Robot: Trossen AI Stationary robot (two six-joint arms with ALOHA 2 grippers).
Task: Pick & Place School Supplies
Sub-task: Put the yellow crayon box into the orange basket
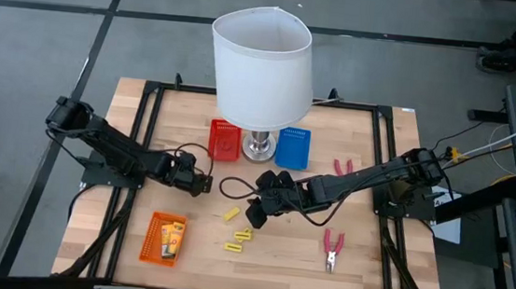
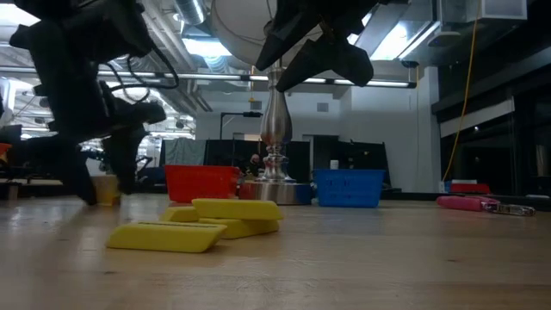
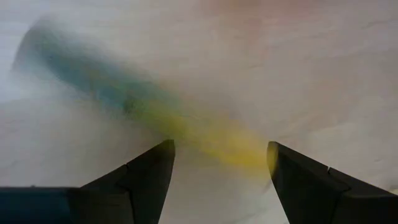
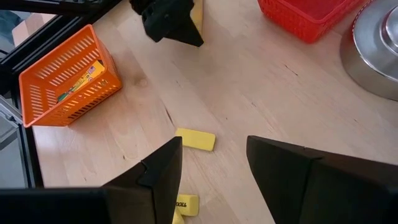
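My left gripper [image 1: 199, 180] is open and low over the table, left of the lamp base. Its fingers stand on either side of a blurred yellow-and-teal item [image 3: 205, 134]; the low view shows a yellowish piece [image 2: 108, 189] between them. My right gripper [image 1: 262, 208] hovers open above three yellow pieces [image 1: 230, 214], [image 1: 243, 235], [image 1: 233, 247] lying flat on the wood. One piece [image 4: 195, 139] shows beyond its fingers. A yellow packet [image 1: 172, 239] lies in the orange basket [image 1: 150, 240]. Two red-handled pliers [image 1: 331, 247], [image 1: 341, 167] lie at the right. My left gripper has its open fingers [image 3: 146, 171] on both sides of the yellow-and-teal item, coming from above. The close view is blurred, so I cannot tell whether either finger touches it.
The white-shaded lamp [image 1: 260, 65] stands at the table's far middle, its metal base [image 1: 258, 147] between the red basket [image 1: 225, 140] and the blue basket [image 1: 292, 146]. A black cord [image 1: 231, 187] loops above the wood between the two grippers. Bare wood lies along the near edge.
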